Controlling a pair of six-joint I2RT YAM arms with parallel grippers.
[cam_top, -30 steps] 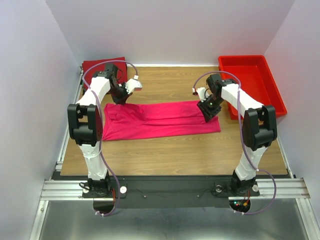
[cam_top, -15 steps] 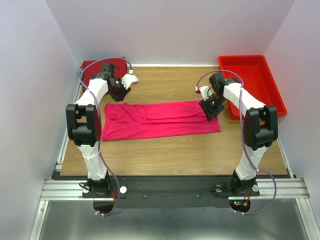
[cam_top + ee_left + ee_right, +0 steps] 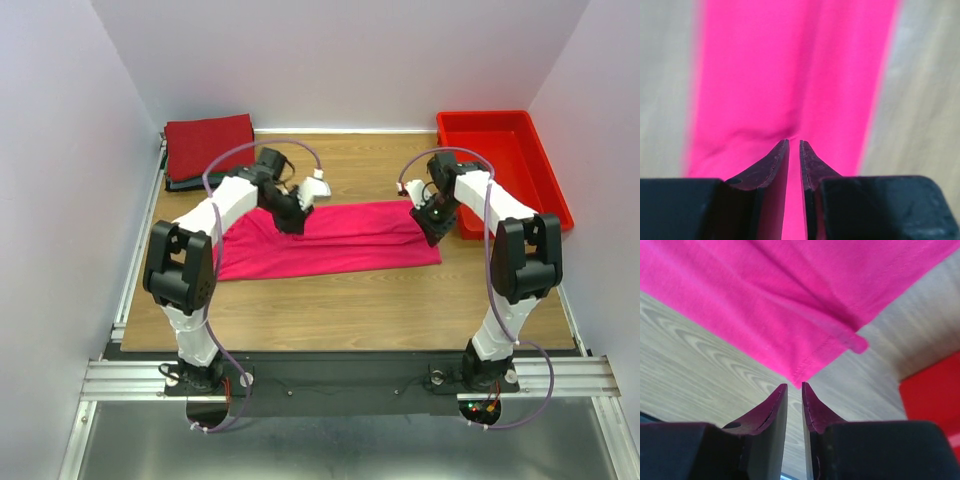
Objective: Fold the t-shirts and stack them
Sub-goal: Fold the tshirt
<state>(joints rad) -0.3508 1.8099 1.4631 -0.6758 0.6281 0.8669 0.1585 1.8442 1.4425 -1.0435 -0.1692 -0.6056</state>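
Observation:
A bright pink t-shirt (image 3: pixel 340 240) lies folded into a long strip across the middle of the table. My left gripper (image 3: pixel 291 216) is above the middle of its width, left of centre. In the left wrist view the jaws (image 3: pixel 794 141) are open by a narrow slit, with the tips at a small pucker in the pink t-shirt (image 3: pixel 790 75). My right gripper (image 3: pixel 432 222) is just above the shirt's front right corner. Its jaws (image 3: pixel 794 385) are also open by a narrow slit. The hemmed corner of the pink t-shirt (image 3: pixel 800 375) lies just at their tips, and wood shows between them. A folded dark red t-shirt (image 3: pixel 208 143) tops a stack at the back left.
A red plastic bin (image 3: pixel 500 160) stands at the back right, close to my right gripper, and its edge (image 3: pixel 935 395) shows in the right wrist view. Bare wooden table (image 3: pixel 350 300) stretches in front of the shirt. White walls enclose the back and both sides.
My left arm has swung from beside the back-left stack to above the middle of the pink shirt's width. My right gripper has shifted slightly toward the shirt's front right corner.

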